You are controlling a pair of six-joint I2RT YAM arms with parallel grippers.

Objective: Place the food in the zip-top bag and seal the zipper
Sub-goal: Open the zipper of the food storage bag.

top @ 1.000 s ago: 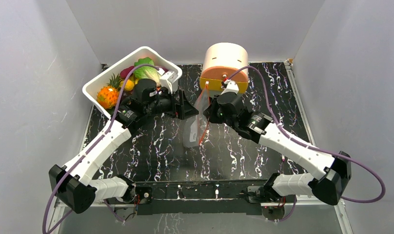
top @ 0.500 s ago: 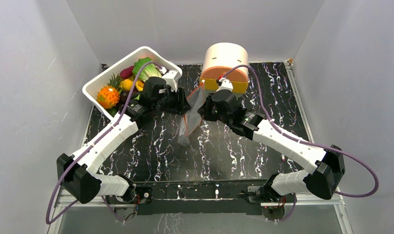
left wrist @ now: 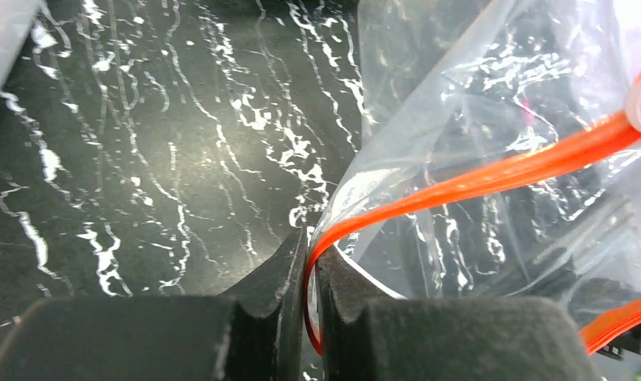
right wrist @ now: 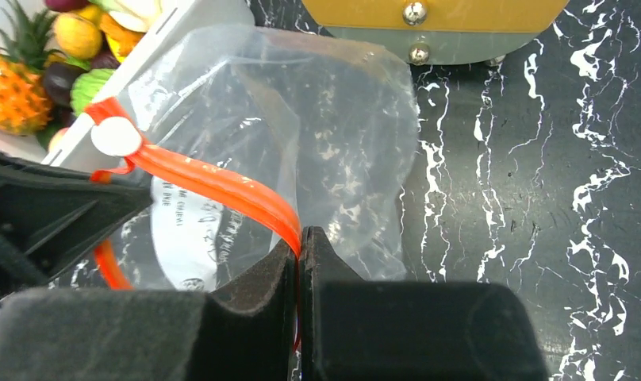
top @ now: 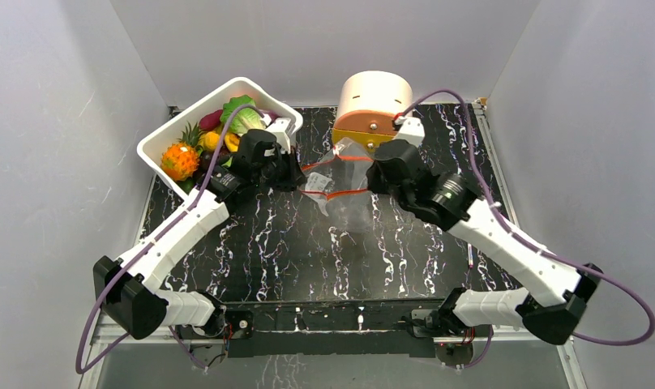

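1. A change is seen against a second ago. The jaws of the left hand were standing wide apart then. Now they are pressed together on the zipper, at the bend of the orange-red strip.
2. The right hand is kept closed as before, and the opposite side of the same strip is pinched between its fingertips.
3. The zip-top bag was hanging from the right hand alone. It is now held between the two hands, just in front of the drawer box, and its mouth is drawn apart into an open loop. Whether its bottom rests on the tabletop cannot be told.
4. For the task, this is judged to mean that the opening of the bag is almost done. The filling is not yet begun, since no food is seen inside the clear plastic.
5. The food is lying in the white tub, just behind the left hand and well apart from the right hand.
6. Both hands are occupied by the strip. It is therefore judged that one of them, probably the left, must be released before a piece can be picked. The mouth may fall shut when this is done.
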